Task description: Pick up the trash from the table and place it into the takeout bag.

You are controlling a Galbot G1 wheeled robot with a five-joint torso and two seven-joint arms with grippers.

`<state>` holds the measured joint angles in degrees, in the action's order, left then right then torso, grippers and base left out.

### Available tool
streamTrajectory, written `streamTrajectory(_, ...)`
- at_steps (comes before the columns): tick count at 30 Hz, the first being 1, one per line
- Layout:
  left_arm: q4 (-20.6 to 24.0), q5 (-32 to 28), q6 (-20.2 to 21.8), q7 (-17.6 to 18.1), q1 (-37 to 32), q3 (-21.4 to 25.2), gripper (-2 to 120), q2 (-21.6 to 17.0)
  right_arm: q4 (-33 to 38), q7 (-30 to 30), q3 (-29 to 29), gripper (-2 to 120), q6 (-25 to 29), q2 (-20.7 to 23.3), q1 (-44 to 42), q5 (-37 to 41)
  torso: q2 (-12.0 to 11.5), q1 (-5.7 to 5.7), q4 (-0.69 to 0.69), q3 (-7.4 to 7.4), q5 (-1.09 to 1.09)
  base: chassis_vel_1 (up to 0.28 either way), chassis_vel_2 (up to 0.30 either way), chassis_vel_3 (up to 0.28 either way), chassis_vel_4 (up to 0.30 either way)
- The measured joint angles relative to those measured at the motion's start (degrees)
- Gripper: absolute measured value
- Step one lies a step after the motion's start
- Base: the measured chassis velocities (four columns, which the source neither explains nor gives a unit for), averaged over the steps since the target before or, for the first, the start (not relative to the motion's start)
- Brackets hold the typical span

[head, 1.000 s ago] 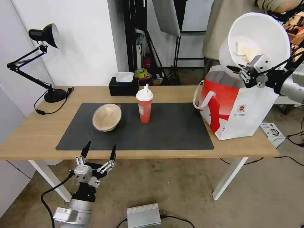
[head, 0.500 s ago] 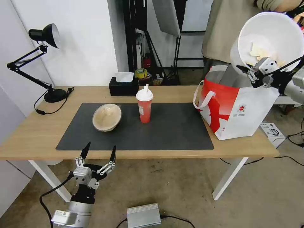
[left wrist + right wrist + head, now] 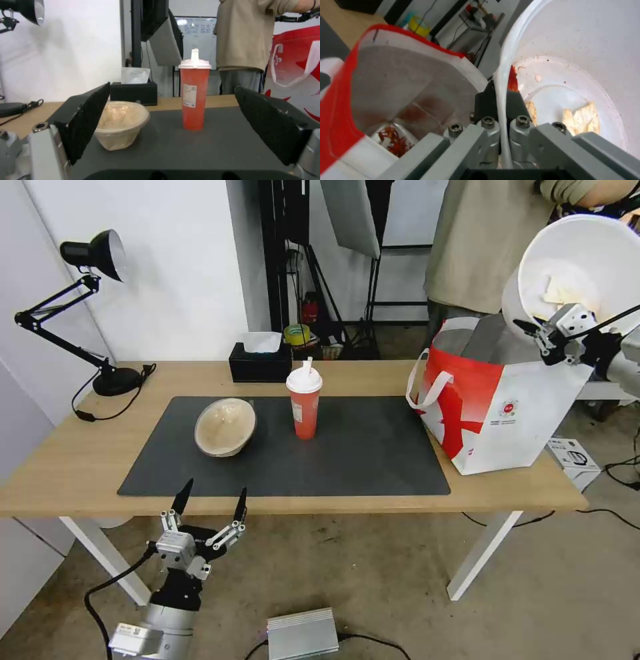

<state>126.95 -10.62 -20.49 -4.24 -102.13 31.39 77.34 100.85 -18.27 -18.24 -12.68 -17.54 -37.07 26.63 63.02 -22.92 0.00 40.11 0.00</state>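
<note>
My right gripper [image 3: 539, 330] is shut on the rim of the large white bowl [image 3: 580, 267], holding it tilted above the far right side of the open takeout bag [image 3: 500, 407]. In the right wrist view the fingers [image 3: 488, 100] pinch the rim of the bowl [image 3: 573, 50], which has food scraps stuck inside. Below it is the foil-lined inside of the bag [image 3: 393, 82]. The red cup [image 3: 304, 403] and the beige bowl [image 3: 225, 427] stand on the dark mat [image 3: 360, 453] of the table [image 3: 80, 460]. My left gripper [image 3: 208, 500] hangs open in front of the table's front edge, facing the beige bowl [image 3: 120, 125] and the cup [image 3: 194, 92].
A black tissue box [image 3: 260, 361] sits at the table's back edge and a black desk lamp [image 3: 93, 253] at the far left. A person [image 3: 480, 247] stands right behind the bag. A silver box [image 3: 303, 633] lies on the floor near my base.
My right gripper has carried the white bowl to the right and slightly down over the bag. The scraps inside it have shifted. The left arm has stayed put.
</note>
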Motion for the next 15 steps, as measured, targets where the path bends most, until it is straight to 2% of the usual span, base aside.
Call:
streamTrajectory(6, 0.00, -0.03, -0.27, -0.06, -0.06, 0.02, 100, 0.01, -1.36, -0.23, 1.08, 0, 0.21, -0.17, 0.82, -0.50, 0.00, 0.00, 0.00, 0.00, 0.00, 0.000, 0.000, 0.000, 0.000)
streamTrajectory(15, -0.42, -0.17, -0.46, -0.23, 0.22, 0.00, 100, 0.06, -5.41, -0.81, 6.18, 0, 0.91, -1.83, 6.87, -2.51, 0.00, 0.00, 0.00, 0.00, 0.00, 0.000, 0.000, 0.000, 0.000)
